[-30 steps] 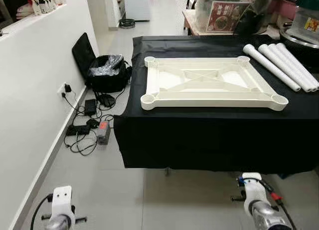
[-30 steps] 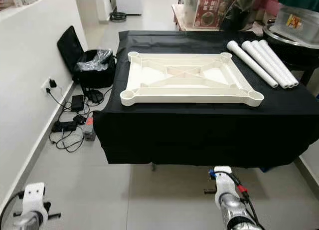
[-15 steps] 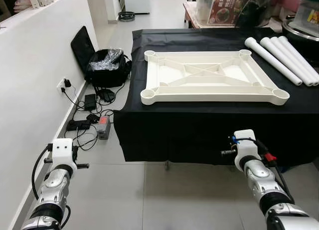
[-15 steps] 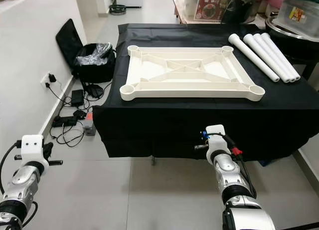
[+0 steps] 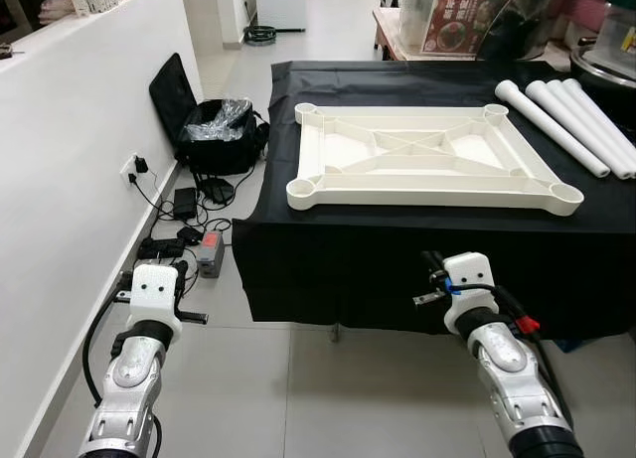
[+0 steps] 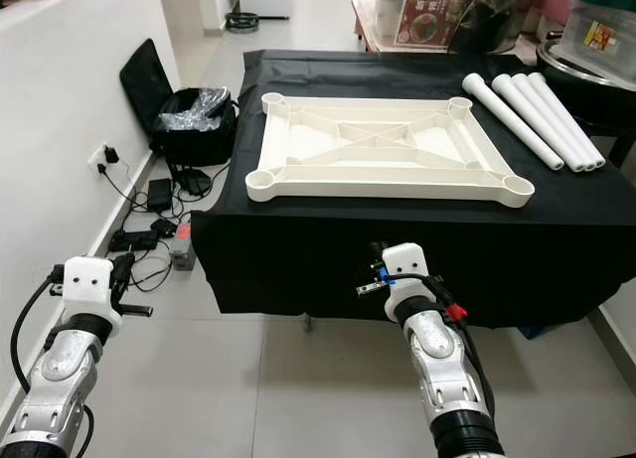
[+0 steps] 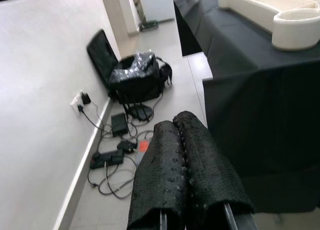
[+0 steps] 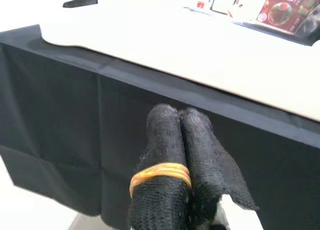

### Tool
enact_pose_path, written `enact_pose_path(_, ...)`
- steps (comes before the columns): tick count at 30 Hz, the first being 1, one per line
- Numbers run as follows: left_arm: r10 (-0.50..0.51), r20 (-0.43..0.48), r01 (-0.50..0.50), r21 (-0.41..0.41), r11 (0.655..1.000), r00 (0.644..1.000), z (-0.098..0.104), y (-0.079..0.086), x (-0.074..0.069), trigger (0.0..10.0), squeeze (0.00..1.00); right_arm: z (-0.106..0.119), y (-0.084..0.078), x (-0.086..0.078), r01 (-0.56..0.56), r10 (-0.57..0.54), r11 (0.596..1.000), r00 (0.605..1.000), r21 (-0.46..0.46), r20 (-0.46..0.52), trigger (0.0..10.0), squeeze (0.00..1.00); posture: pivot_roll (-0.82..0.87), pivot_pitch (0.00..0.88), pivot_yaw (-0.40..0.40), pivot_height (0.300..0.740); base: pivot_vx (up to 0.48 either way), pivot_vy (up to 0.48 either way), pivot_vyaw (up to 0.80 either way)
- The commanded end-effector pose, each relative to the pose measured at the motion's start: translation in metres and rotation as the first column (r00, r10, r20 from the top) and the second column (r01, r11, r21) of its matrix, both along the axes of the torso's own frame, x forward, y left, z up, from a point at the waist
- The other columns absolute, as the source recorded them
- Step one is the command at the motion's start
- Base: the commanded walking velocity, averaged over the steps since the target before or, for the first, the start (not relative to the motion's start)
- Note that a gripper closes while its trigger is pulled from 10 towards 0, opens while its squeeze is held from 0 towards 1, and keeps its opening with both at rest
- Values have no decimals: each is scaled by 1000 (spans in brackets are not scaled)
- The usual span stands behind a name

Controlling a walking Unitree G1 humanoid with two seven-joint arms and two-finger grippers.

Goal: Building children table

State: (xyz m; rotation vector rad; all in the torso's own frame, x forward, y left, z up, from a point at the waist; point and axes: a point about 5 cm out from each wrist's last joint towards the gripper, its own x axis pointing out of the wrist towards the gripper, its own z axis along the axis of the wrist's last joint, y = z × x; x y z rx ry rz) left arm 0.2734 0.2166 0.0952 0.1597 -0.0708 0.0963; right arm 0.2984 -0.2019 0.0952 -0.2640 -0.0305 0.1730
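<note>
Right gripper point(image 8: 179, 121) fingers pressed together, holding nothing, a yellow band around one finger; it sits low in front of the black cloth's point(image 6: 328, 254) hanging front. Left gripper point(image 7: 181, 127) fingers also pressed together, empty, out over the floor beside the cloth's left edge.

Cream table top point(image 5: 429, 157) lies upside down, ribs up, on the cloth-covered table, above and ahead of the right fingers; its near-left corner socket point(image 7: 295, 29) is up and to the right of the left fingers, apart from them. Four white legs point(image 6: 537, 115) lie side by side beyond the table top's far-right corner, well apart from both grippers.

Ahead of the left fingers, by the white wall point(image 5: 70, 170): black bag point(image 5: 221, 140), cables and power strip point(image 5: 164, 249) on the floor.
</note>
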Motion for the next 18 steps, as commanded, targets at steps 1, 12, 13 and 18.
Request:
enact_pose_path(1,-19,-35,18,-3,1000,999,-8,-15,-16,10000,0,-3,2,-15,-14,14,1000,1000,23,-16,10000,0,-7,0,-36,740,0,0,0)
enact_pose_path(12,5,-125,-10,-42,999,992,-22,-40,-54,10000,0,-19,1,-58,7,-2,998,997,70,-78,10000,0,0,14,-32,740,0,0,0)
enact_pose_path(13,5,-125,-10,-42,999,992,-22,-40,-54,10000,0,-19,1,-58,7,-2,998,997,70,-78,10000,0,0,14,-32,740,0,0,0)
enact_pose_path(18,15,-144,-22,-43,999,989,-21,-42,-58,10000,0,-17,4,-60,8,-3,997,997,72,-74,10000,0,0,13,-22,740,0,0,0)
